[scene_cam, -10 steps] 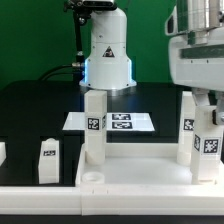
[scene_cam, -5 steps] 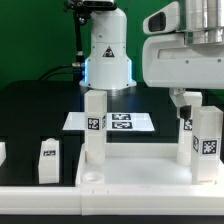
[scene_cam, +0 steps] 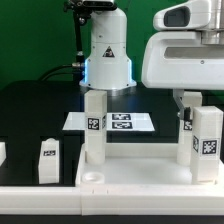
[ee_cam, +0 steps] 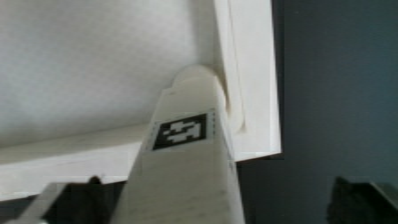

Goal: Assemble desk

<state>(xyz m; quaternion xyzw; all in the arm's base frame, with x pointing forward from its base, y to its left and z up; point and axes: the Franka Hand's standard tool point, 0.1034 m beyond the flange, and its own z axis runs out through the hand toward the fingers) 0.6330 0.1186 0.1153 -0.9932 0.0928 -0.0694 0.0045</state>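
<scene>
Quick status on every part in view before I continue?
Desk slab: flat on table, legs upward.
Left leg: upright in socket.
Right leg: upright in corner, jaws apart either side.
Loose leg: lying on table, unmounted.
Gripper: open, above right leg.

We see the arm reaching in high on the exterior view's right, its white wrist housing level and the gripper (scene_cam: 190, 101) pointing straight down. In the wrist view both dark fingertips (ee_cam: 75, 200) stand wide apart, jaws parted, clamping nothing between them.
</scene>
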